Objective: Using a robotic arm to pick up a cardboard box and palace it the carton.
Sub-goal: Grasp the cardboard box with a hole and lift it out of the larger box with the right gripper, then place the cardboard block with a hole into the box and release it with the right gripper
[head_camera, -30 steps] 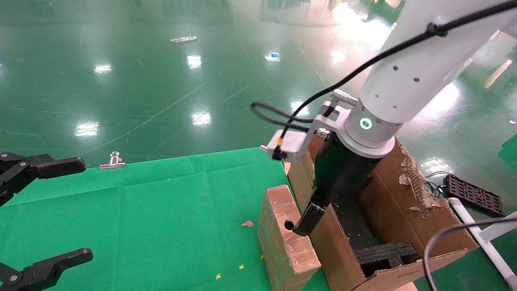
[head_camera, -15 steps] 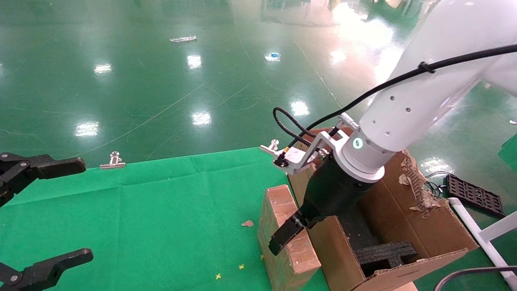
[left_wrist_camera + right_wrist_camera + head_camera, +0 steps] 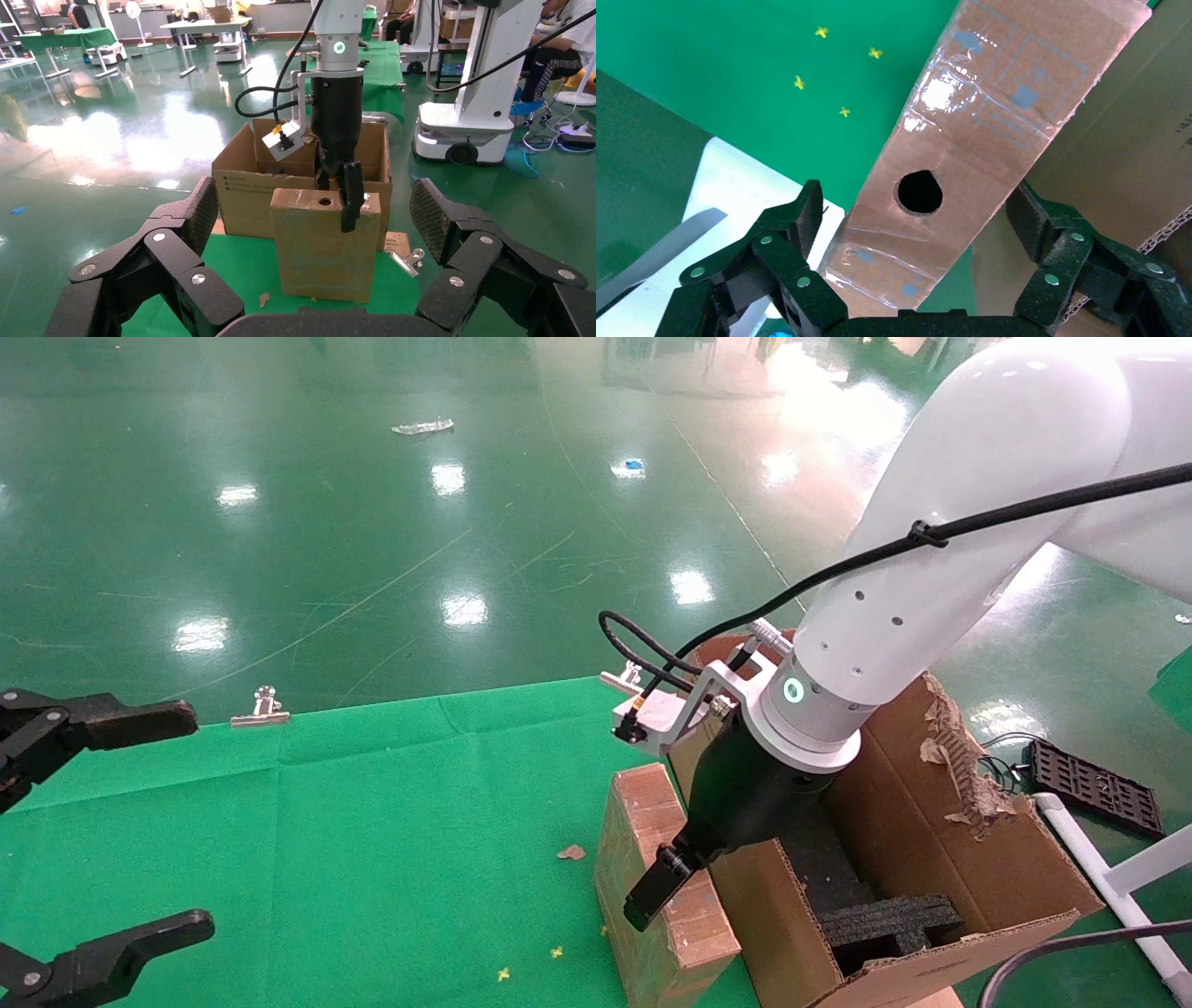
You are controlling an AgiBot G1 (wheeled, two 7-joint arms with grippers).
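The cardboard box [image 3: 663, 859], a narrow reddish-brown block with a round hole and glossy tape, stands upright on the green cloth against the carton [image 3: 941, 822]. The robotic arm's right gripper [image 3: 670, 905] is open and straddles the box's top. One finger [image 3: 650, 894] hangs on the box's cloth side; the other is hidden on the carton side. In the right wrist view the box [image 3: 989, 119] passes between the right gripper's [image 3: 916, 203] spread fingers, with gaps on both sides. The left gripper [image 3: 177, 822] is parked open at the left edge; its view faces the box [image 3: 323, 246] and carton [image 3: 242, 186].
Black foam pieces [image 3: 885, 919] lie inside the carton, whose far flap is torn [image 3: 950, 747]. Binder clips [image 3: 261, 707] [image 3: 626, 674] sit at the green cloth's [image 3: 372, 822] far edge. A cardboard scrap [image 3: 570, 851] lies by the box. A black tray [image 3: 1094, 784] is on the floor.
The right arm has lowered, so its fingers now straddle the cardboard box's top. The left gripper has not moved.
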